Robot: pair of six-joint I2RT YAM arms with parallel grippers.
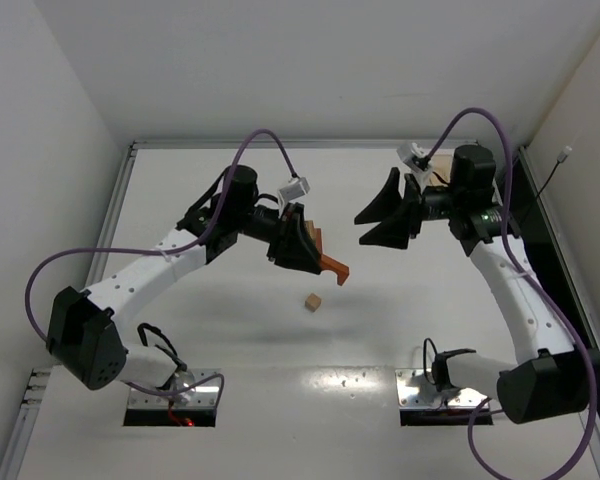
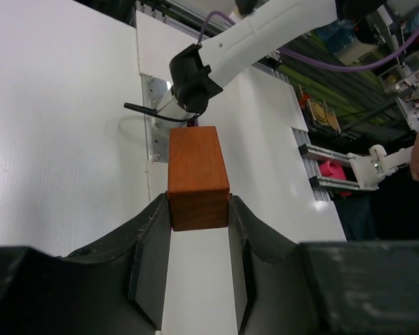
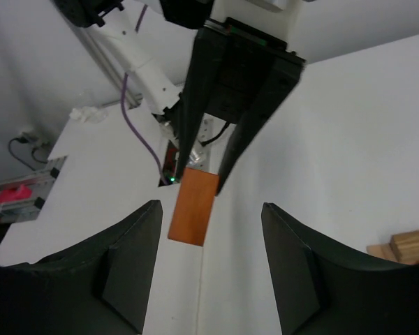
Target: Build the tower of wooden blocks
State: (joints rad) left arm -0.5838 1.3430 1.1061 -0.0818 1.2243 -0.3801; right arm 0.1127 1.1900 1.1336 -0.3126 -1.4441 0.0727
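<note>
jaws of left gripper [image 2: 199,209] clamped on one end of reddish-brown bar [image 2: 197,178], held up off table [image 1: 230,330] near its middle. right gripper [image 1: 361,229] facing it, well apart, jaws spread wide. small tan cube [image 1: 312,301] lying on table just beside the bar in top view. tan wood pieces [image 3: 405,246] at lower right edge of right wrist view.

White arms [image 1: 145,272], black joints [image 1: 80,340], purple cables [image 1: 263,132]

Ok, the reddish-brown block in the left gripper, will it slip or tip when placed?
Likely rigid: the reddish-brown block looks like solid wood with crisp edges. Its faces look smooth and the left gripper pinches only one end, so it might pivot or slip. Flat sides mean it shouldn't roll; stood on end, it may tip.
</note>
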